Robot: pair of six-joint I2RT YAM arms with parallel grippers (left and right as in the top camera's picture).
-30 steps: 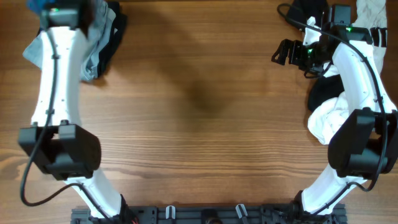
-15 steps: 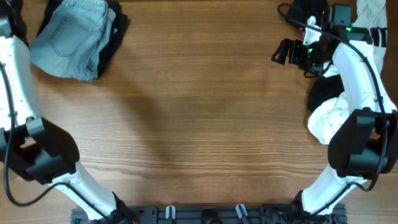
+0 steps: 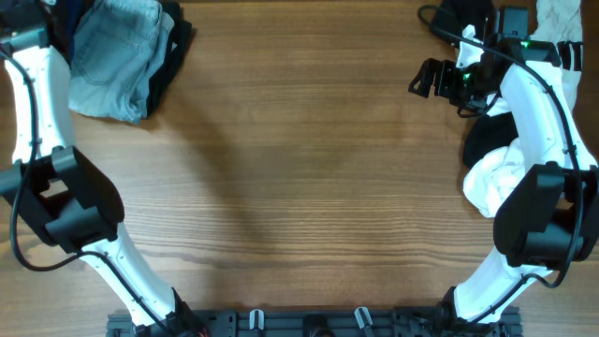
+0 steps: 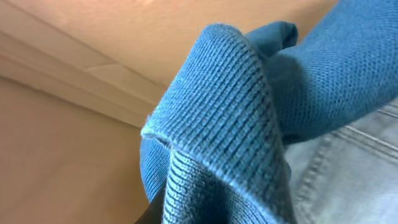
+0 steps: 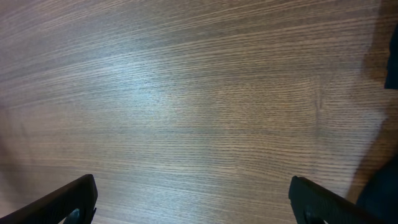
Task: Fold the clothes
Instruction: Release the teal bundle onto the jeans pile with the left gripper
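Two risks: slipping of the ribbed edge of the deep-blue shirt (image 4: 249,106) out of the narrowly closed left gripper at the far left corner, and snagging and dragging of the pale denim garment (image 3: 112,61) touching it. Right gripper (image 5: 193,202) spread wide and empty over bare table (image 3: 299,187). Hidden: left fingers, behind cloth; most of the shirt, cut off overhead.

**Clothes lying in heaps at the table's far corners**

A deep-blue shirt (image 4: 249,112), knit with a ribbed edge, is bunching in loose folds and covering the middle and upper right of the left wrist view. A pale denim garment (image 3: 112,61) is lying crumpled at the far left, with a black piece (image 3: 176,42) showing along its right side. At the right edge, a white garment (image 3: 491,178) is lying heaped, touching a black garment (image 3: 482,136).
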